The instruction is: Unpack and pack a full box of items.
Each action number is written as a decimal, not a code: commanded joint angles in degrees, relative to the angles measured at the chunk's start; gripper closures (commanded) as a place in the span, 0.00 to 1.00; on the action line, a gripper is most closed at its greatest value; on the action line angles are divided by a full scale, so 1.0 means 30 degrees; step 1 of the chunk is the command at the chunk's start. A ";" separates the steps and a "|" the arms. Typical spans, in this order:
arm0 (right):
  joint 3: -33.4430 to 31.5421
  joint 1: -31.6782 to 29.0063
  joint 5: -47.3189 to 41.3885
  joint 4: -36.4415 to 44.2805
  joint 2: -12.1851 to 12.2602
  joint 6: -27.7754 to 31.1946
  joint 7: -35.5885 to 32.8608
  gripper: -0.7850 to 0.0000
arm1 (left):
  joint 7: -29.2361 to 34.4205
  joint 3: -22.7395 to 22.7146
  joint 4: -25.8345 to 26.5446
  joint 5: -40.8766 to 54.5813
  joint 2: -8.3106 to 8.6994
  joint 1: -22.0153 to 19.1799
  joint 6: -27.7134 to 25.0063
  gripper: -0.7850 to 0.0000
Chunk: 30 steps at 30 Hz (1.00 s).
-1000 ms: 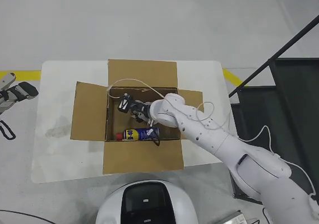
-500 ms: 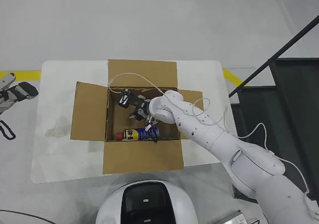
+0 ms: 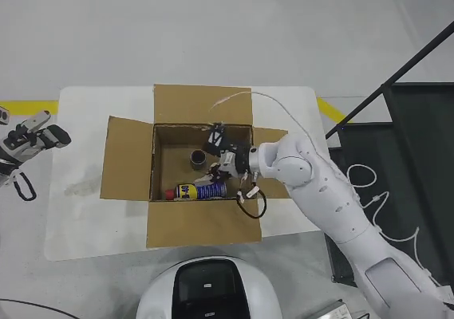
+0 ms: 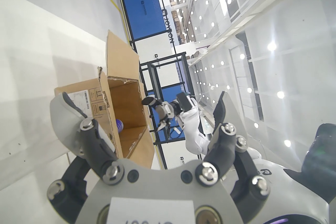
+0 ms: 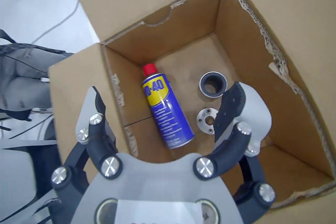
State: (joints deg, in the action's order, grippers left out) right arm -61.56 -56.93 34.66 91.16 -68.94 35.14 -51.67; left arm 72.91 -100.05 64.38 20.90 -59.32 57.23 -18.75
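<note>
The cardboard box (image 3: 127,159) sits in the middle of the white bench (image 3: 83,120), all 4 flaps folded out and the top wide open. Down on the box floor, 3 items. A blue and yellow spray can (image 5: 165,112) lies on its side along the near wall, red cap pointing left. Farther in, around the middle of the floor, a grey ring (image 5: 212,83) with a dark bore rests on its flat end, opening up. Just beside it to the right lies a small metal flange disc (image 5: 207,121), flat on the cardboard, near the can but not touching it.

Over the right half of the box hangs the right gripper (image 5: 164,91), looking at a slant down into the opening, its fingers spread wide with nothing between them. One dark pad sits in line with the flange from the wrist camera, well above it.

Away to the left, off the bench edge, the left gripper (image 4: 142,95) hangs in the air facing the box, fingers spread apart too, also carrying nothing.
</note>
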 commanded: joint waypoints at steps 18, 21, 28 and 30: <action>-0.3724 -0.3013 -0.5833 0.1940 0.0858 -0.0651 -0.1675 0.00 | 0.2344 0.6020 -0.6137 0.1245 -0.1021 -0.4552 -0.1863 0.00; -0.3616 -0.3084 -0.5342 0.2306 0.0871 -0.0749 -0.1212 0.00 | 0.2472 0.6690 -0.6554 0.1882 -0.1206 -0.5185 -0.1735 0.00; -0.6331 -0.4161 -0.7171 0.1564 0.1367 -0.1441 -0.0844 0.00 | 0.3600 0.7724 -0.5278 0.3645 -0.1364 -0.5884 -0.0609 0.00; -0.7422 -0.4736 -0.8361 0.1048 0.1538 -0.1502 -0.0818 0.00 | 0.3801 0.8101 -0.4962 0.3796 -0.1397 -0.6008 -0.0408 0.00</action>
State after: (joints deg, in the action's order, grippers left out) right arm -81.96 -70.30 11.64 95.13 -64.55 30.73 -54.16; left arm 84.10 -76.38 49.06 32.24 -63.46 39.41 -20.21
